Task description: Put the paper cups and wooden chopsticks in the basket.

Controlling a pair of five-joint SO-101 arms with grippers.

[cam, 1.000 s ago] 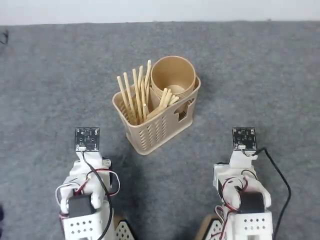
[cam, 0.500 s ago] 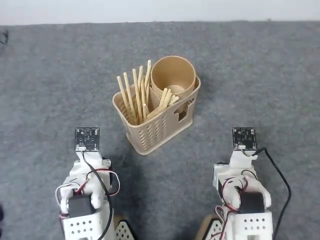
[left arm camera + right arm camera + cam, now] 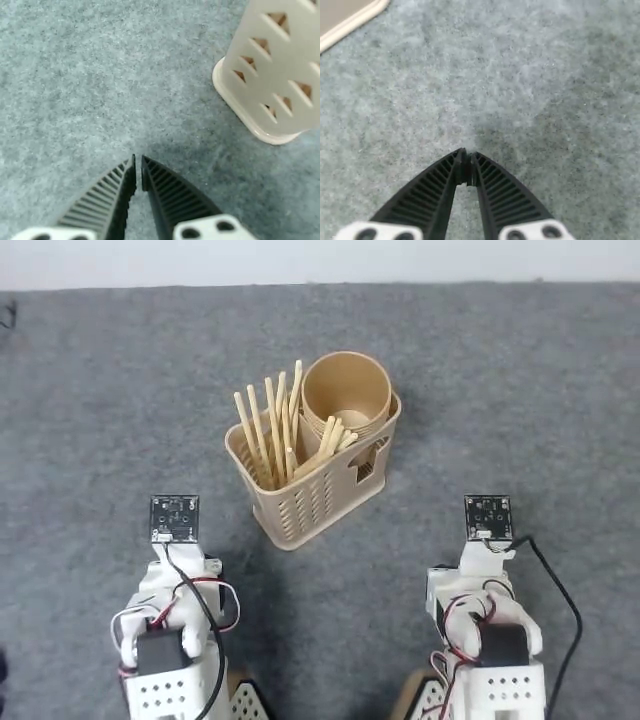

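Left gripper (image 3: 138,162) closed, basket (image 3: 280,70) cut off

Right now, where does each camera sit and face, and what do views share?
High view: fixed overhead, looking down at the basket with paper cups and wooden chopsticks; left arm and right arm at the bottom edge.
Left wrist view: wrist-mounted, facing the table past the shut left gripper.
Right wrist view: likewise, past the shut right gripper.
Shared: all three show the basket.
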